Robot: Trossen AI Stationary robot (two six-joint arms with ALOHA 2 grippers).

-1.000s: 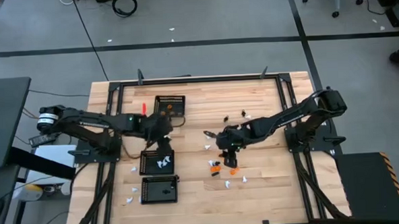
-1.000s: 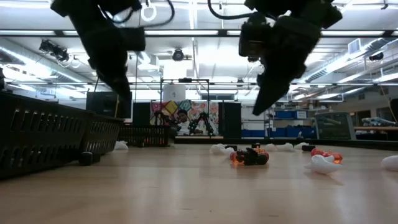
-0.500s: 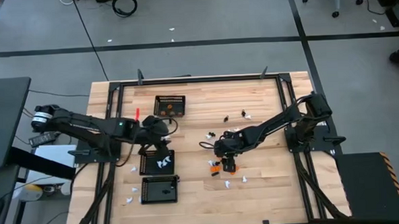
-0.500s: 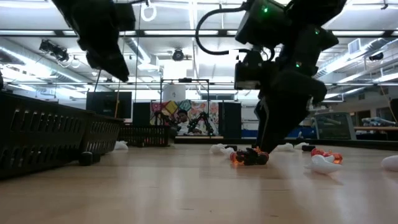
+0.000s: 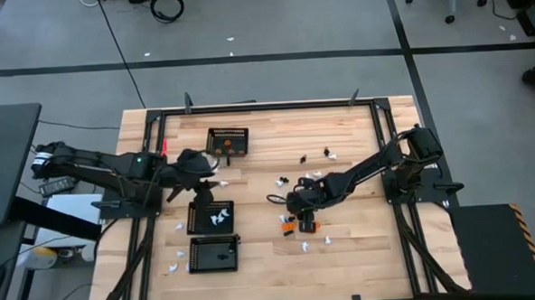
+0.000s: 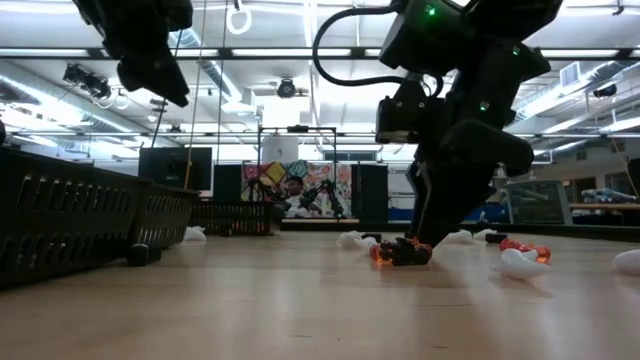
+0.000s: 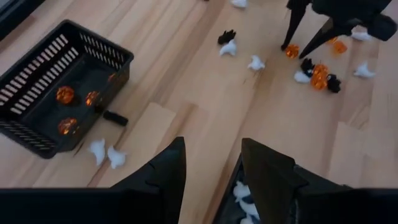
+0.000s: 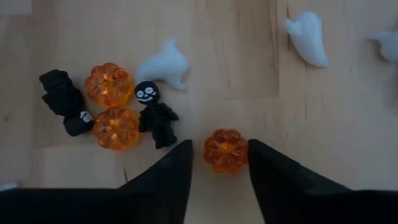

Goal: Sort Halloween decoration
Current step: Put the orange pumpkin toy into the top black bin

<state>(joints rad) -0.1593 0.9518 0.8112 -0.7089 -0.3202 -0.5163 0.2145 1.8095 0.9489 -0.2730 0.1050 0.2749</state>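
- While the right gripper (image 8: 216, 163) sits low on the table (image 5: 362, 245), its two fingers stand a little apart with one orange pumpkin (image 8: 225, 150) between them. I cannot tell if they pinch it yet.
- Seen from above, this gripper is near the middle of the table, over a small pile of toys.
- On the wrist picture, two more orange pumpkins (image 8: 109, 84), a black skeleton (image 8: 157, 114), a black piece (image 8: 64, 99) and a white ghost (image 8: 163, 64) lie near, at about 10 o'clock from the pumpkin.
- More white ghosts (image 5: 305, 247) lie loose on the wood.
- Up in the air, the left gripper (image 7: 208, 163) waits with its fingers apart and holds nothing.
- It hangs between the basket with orange pumpkins (image 7: 59, 93) and the basket with white ghosts (image 5: 212, 216). A third basket (image 5: 213, 255) sits at 6 o'clock from that one.
- What could go wrong: the pumpkin is round and smooth, so it may pop out and roll if the fingers squeeze off-centre.
- The fingers could also bump the skeleton close by and push it away.
- I see no words or labels on anything.
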